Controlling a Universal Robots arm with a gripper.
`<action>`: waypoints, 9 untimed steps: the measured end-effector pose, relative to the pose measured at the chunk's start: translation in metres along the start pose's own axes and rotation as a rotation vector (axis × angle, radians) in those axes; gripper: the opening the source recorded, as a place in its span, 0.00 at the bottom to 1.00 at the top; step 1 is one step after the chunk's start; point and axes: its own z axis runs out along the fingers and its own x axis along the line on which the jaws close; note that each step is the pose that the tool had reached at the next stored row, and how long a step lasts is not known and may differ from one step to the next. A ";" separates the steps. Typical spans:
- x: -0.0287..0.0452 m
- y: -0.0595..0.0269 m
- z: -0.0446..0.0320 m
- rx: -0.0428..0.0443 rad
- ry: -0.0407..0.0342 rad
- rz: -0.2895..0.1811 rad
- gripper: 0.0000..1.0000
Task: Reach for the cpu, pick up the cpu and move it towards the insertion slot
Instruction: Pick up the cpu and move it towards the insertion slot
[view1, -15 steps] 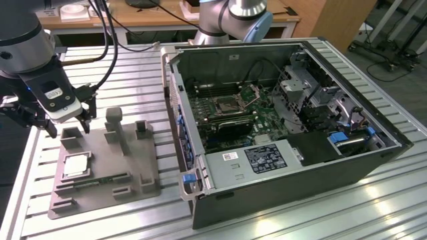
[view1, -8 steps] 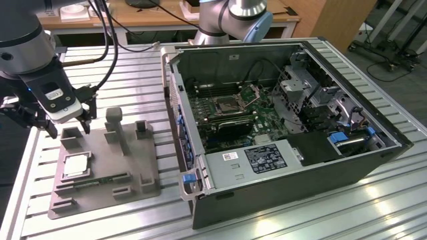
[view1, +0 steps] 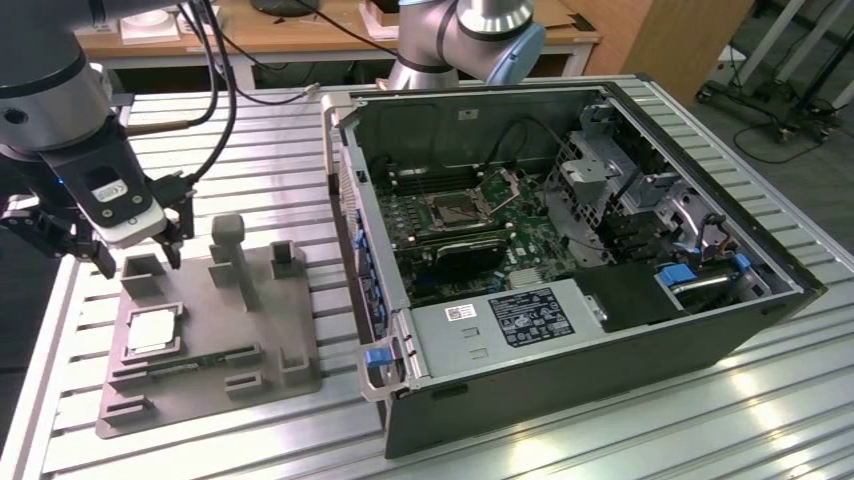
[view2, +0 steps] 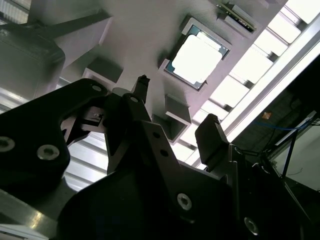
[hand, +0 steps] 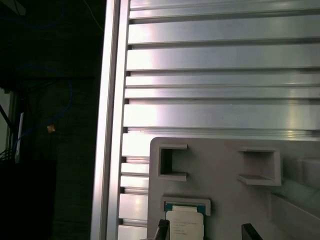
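The cpu (view1: 151, 330) lies flat in a square pocket of a grey holder block (view1: 274, 340) at the exterior view's left; its silvery top shows bright in both wrist views (view2: 200, 57) (hand: 184, 223). My gripper (view1: 139, 266) hangs open just above the block, a short way behind the cpu, with nothing between its dark fingers (view2: 212, 131). In the first wrist view the cpu shows at the bottom edge, beside a fingertip. The insertion slot (view1: 454, 210), a square metal-framed socket with its bracket raised, sits on the motherboard inside the open computer case.
The open computer case (view1: 574, 340) fills the table's middle and right. Upright posts (view1: 228, 245) rise from the holder block, and a green memory strip (view1: 200, 362) lies near its front. A second robot arm's base (view1: 467, 40) stands behind the case. The slatted aluminium table edge (hand: 112, 120) runs close by.
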 end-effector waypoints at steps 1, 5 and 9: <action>0.0000 0.0000 0.0002 0.0000 0.0000 0.000 0.65; 0.0000 -0.0001 0.0012 0.0000 0.0001 0.000 0.65; 0.0000 -0.0002 0.0021 0.0000 0.0000 0.000 0.65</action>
